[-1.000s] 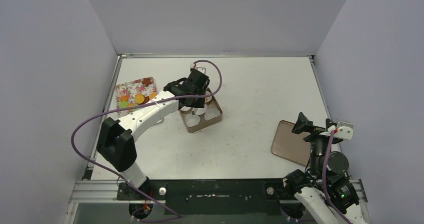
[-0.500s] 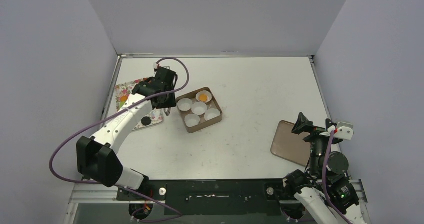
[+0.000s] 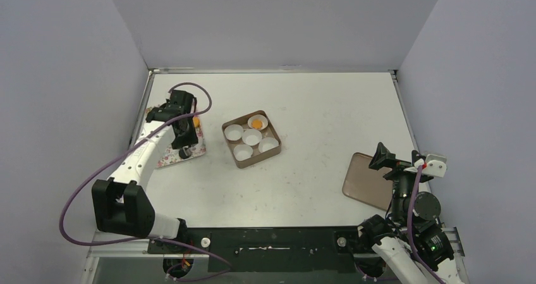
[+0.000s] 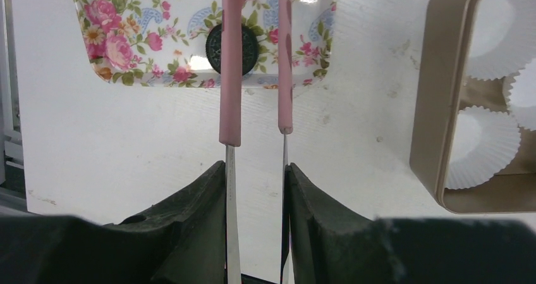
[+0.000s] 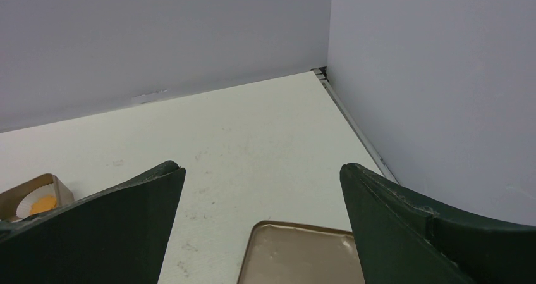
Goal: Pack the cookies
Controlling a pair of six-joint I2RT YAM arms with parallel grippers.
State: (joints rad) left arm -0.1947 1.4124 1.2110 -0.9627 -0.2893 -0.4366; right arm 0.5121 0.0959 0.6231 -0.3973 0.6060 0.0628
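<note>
My left gripper [image 3: 184, 134] [image 4: 255, 165] is shut on a pair of metal tongs with pink tips [image 4: 230, 75], over the near end of the flowered tray [image 3: 165, 156] [image 4: 120, 43]. The tongs stand slightly open, and a dark brown cookie [image 4: 213, 47] [image 3: 183, 152] lies on the tray partly behind the left tip. An orange cookie [image 3: 196, 122] shows on the tray beside my wrist. Another orange cookie [image 3: 256, 123] [image 5: 43, 203] lies in the back paper cup of the brown box [image 3: 243, 165] [image 4: 436, 107]. My right gripper [image 3: 404, 164] [image 5: 262, 170] is open and empty.
The other white paper cups [image 3: 243, 151] [image 4: 483, 145] in the box show nothing inside. A flat brown lid [image 3: 365, 181] [image 5: 303, 255] lies at the right, under my right gripper. Walls close the table at left, back and right.
My left arm has swung left from above the box to the flowered tray, with the tongs. An orange cookie lies in the back cup. The right arm has not moved.
</note>
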